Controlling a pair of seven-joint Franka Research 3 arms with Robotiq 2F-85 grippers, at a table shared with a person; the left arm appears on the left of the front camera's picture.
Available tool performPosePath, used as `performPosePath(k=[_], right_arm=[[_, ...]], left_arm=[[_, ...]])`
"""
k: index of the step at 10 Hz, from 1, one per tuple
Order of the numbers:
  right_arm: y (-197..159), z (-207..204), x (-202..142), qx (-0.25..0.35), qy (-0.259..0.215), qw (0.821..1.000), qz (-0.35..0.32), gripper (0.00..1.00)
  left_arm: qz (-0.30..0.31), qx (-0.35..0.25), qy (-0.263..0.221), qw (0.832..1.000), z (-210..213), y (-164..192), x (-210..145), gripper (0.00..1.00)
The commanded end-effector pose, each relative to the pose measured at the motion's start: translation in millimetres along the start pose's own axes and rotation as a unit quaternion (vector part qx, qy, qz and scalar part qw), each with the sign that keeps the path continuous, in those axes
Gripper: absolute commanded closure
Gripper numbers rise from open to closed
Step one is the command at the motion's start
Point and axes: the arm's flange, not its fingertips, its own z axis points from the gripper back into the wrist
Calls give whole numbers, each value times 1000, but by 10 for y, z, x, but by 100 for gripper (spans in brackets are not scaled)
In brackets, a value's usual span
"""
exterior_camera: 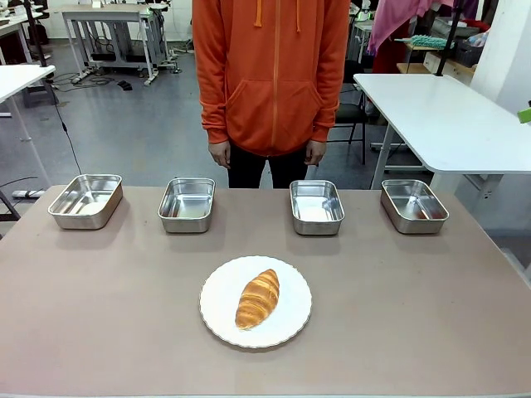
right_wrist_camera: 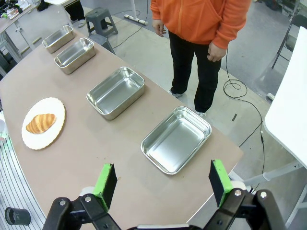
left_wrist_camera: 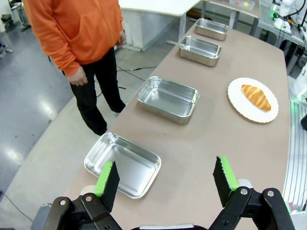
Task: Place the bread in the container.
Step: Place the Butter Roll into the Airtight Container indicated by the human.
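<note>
— So, where is the croissant (exterior_camera: 258, 298)?
— On the white scalloped plate (exterior_camera: 217, 322), long axis tilted: near tip slightly left, far tip toward four steel trays (exterior_camera: 187, 205) lined up beyond the plate.
— Which arm is nearer?
— Neither, I'd judge; the plate sits midway. Left gripper (left_wrist_camera: 166, 175) and right gripper (right_wrist_camera: 162, 176) both hang empty, jaws spread wide, well apart from the plate.
— Anything in the way?
— Nothing beside the plate. Which tray is meant I cannot tell; a person (exterior_camera: 274, 75) stands beyond them.

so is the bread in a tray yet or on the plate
Out: the bread lies on the white plate, and the four trays behind it hold nothing.
</note>
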Motion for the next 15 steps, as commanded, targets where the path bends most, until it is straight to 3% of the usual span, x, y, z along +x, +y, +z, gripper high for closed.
performPosePath(k=[1, 15], right_arm=[[-7, -7, 16, 3, -13, 1000, 2, 0], [-7, -7, 16, 3, -13, 1000, 2, 0]], left_arm=[[-2, 2, -1, 1000, 5, -2, 16, 0], [-2, 2, -1, 1000, 5, -2, 16, 0]])
